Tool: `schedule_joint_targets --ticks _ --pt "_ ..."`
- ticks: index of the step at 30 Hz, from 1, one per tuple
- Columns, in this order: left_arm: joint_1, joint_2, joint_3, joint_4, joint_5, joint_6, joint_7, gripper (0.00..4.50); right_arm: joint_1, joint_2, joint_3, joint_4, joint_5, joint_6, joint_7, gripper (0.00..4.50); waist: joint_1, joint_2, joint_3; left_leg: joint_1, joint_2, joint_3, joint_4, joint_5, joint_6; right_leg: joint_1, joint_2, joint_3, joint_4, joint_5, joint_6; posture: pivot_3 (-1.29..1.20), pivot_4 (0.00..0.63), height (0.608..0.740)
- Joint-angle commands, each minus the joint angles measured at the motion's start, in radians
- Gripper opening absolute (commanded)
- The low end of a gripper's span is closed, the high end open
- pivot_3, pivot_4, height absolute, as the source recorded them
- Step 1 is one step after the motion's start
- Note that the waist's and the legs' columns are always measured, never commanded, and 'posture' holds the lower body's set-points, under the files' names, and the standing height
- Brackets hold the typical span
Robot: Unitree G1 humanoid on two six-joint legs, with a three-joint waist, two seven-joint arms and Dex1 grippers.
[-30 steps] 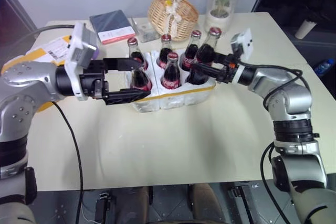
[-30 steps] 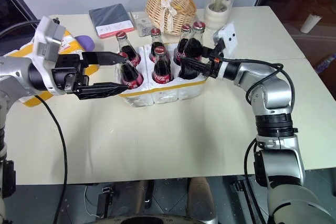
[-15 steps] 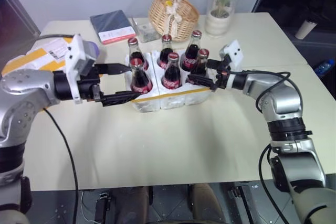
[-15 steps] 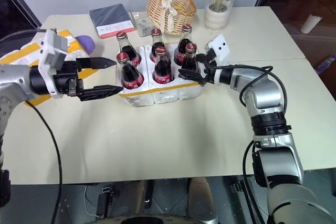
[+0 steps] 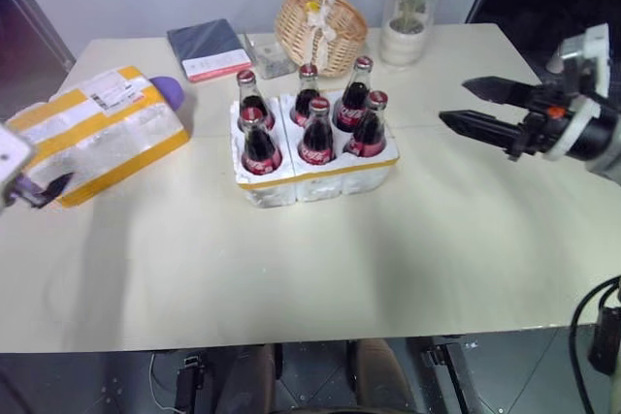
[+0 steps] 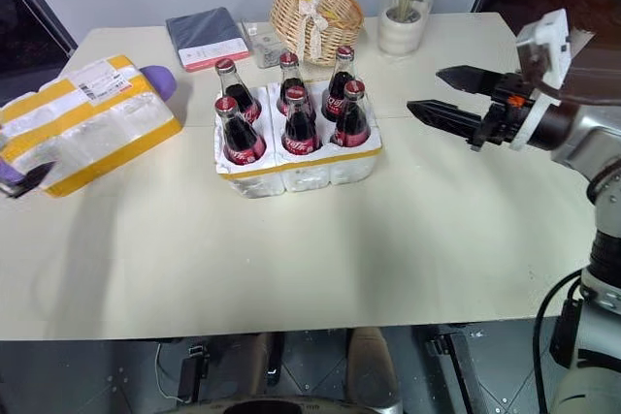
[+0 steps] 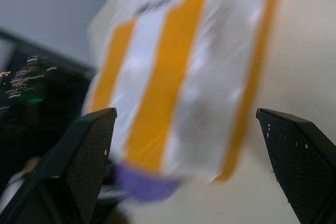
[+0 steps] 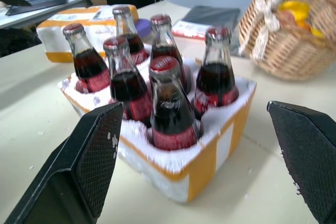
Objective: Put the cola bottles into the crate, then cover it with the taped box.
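Six cola bottles (image 5: pixel 316 128) with red caps and labels stand in the wells of the crate (image 5: pixel 291 186), a low white foam tray with a yellow band, at mid-table. The taped box (image 5: pixel 97 133) lies on the table's left side, label up. My right gripper (image 5: pixel 456 102) hovers open and empty to the right of the crate, pointing at it; its wrist view shows the bottles (image 8: pixel 168 103) ahead. My left gripper (image 7: pixel 185 111) is open at the far left, its fingertip (image 5: pixel 50 184) by the near end of the taped box (image 7: pixel 184 77).
Behind the crate stand a wicker basket (image 5: pixel 318 15), a potted plant (image 5: pixel 408 7), a dark notebook (image 5: pixel 206 48) and a small clear container (image 5: pixel 270 55). A purple object (image 5: pixel 167 90) pokes out behind the taped box.
My right gripper set the last bottle into the front right well, opened and drew back to the right. My left arm swung away from the crate, leftward to the taped box.
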Motion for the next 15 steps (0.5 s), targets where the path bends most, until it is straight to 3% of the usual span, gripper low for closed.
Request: schedule_joint_targets --ticks 1,7,15 --pt "-0.047 0.040 -0.108 0.229 0.171 -0.188 0.147 4.50 -0.009 -0.036 -0.034 0.018 -0.005 -0.034 -0.010 4.46 0.002 0.000 0.000 0.000 0.000 0.000 0.000 0.000 0.000 0.000 0.000 0.000 0.000 0.000 0.000 0.00 0.150 0.736" --pt "-0.358 -0.036 -0.373 0.653 0.353 -0.337 0.328 4.50 0.001 -0.067 -0.041 0.023 0.002 -0.044 -0.013 4.46 0.025 0.000 -0.001 0.000 0.000 0.000 0.000 0.000 0.000 -0.001 0.000 0.000 0.001 0.000 0.001 0.00 0.150 0.736" --pt "-0.660 -0.147 -0.558 0.960 0.464 -0.384 0.472 4.50 0.044 -0.148 -0.115 0.008 0.019 -0.018 -0.018 4.46 0.029 -0.002 -0.002 -0.001 -0.001 0.000 0.002 0.000 0.000 0.000 0.000 -0.001 0.002 0.001 0.002 0.00 0.150 0.736"
